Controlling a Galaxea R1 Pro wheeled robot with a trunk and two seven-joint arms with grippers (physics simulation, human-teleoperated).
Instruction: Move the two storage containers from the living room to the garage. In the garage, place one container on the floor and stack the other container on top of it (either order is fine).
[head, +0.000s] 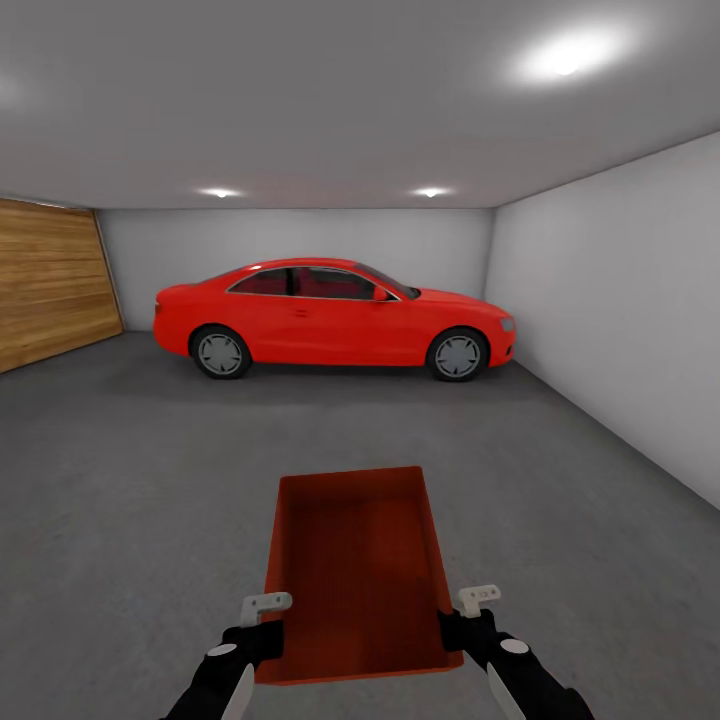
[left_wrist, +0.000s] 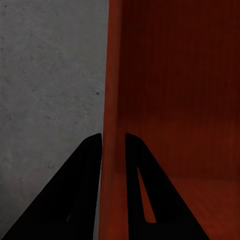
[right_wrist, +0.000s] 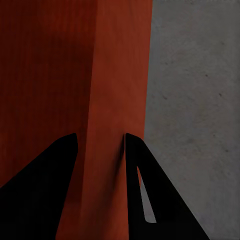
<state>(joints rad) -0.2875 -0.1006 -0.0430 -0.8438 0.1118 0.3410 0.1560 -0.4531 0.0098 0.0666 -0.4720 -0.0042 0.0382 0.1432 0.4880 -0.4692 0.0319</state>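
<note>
Held in the garage (head: 600, 300), above the floor (head: 130, 480): one orange-red storage container (head: 358, 570), open top up, long axis running away from the robot toward a red car (head: 335, 315) parked side-on along the far wall. Grippers at both long walls near the near end: left gripper (head: 266, 612) with jaws clamped on the left wall, one finger inside the bin and one outside, confirmed in the left wrist view, where the thin wall (left_wrist: 112, 100) runs straight between the dark fingers (left_wrist: 75, 190); right gripper (head: 470, 608) with both fingers on the inner side of the right wall (right_wrist: 117, 100), its broad inner face seen between them in the right wrist view. Cut off at the bottom edge of the head view: both black arms below the wrists. Hidden: the container's underside and the patch of concrete directly beneath it, so contact with the ground or a gap above it cannot be told. Container interior bare. Open grey concrete on all sides of the bin, stretching wide to the left toward the wood-plank door (head: 50, 290) and ahead to the car; narrower room to the right, bounded by the white side wall. Three ceiling lights (head: 565, 55) glaring, the nearest blown out to a white blur.
</note>
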